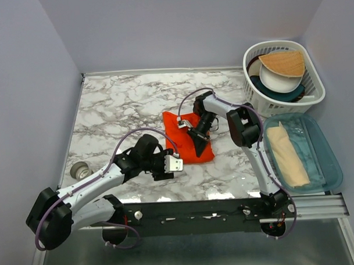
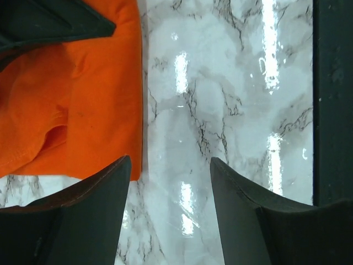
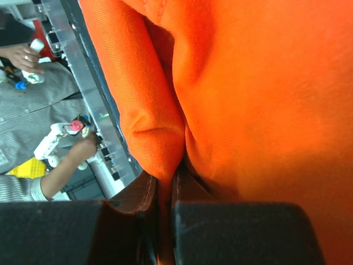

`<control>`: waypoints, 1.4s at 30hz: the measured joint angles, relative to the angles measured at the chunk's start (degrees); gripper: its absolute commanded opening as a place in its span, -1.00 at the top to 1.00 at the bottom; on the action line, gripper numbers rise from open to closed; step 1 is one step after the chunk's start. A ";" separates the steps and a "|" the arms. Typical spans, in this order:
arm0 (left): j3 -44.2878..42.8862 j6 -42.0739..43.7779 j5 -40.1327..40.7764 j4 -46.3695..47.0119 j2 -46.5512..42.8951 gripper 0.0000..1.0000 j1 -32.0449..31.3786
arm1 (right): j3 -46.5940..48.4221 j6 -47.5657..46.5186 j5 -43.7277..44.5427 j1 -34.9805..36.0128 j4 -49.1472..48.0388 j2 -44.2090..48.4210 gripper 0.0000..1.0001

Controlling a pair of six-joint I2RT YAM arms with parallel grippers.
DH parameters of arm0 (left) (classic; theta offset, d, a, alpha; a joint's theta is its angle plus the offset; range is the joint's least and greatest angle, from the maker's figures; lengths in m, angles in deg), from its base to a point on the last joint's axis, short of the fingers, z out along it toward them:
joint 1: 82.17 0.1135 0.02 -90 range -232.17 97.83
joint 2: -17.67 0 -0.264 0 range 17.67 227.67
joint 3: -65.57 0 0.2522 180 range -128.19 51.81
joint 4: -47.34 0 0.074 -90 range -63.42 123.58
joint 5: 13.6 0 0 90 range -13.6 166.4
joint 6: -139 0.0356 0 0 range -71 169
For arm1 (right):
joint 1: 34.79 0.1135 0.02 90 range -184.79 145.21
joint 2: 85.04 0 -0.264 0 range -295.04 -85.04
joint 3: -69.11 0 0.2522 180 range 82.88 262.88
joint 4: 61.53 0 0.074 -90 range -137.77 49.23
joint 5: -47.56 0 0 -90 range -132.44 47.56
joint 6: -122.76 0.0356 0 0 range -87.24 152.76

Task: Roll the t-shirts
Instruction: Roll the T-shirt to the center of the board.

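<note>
Right wrist view: the right fingers point(image 3: 149, 193) are clamped on a thin fold of the orange t-shirt point(image 3: 248, 99), which bulges up and away from the tips and fills nearly everything beyond them. The left fingers point(image 2: 105, 193) stand apart with nothing between them. Only bare desk point(image 2: 231, 110) lies in their gap, and the shirt's straight edge runs just outside one tip, close to it or touching.

The step in hand looks like turning the pinched fold over to build the roll. To do it well, I judge the right fingers should keep their pinch low and carry the fold evenly across. The left fingers should come down on the free edge beside them, so the thin cloth stays tight and does not slide on the glossy desk.

Much is hidden. From above, the right arm covers the shirt's middle, so whether any turn of the roll exists cannot be told. How deep the fold sits between the right fingers is not visible. In the left wrist view the shirt is cut off, and a dark shape overlaps its far corner.
</note>
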 measured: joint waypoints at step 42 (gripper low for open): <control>-15.34 9.33 11.32 1.77 30.91 0.70 -2.62 | -0.17 1.97 -3.15 -7.63 -5.14 6.95 -1.00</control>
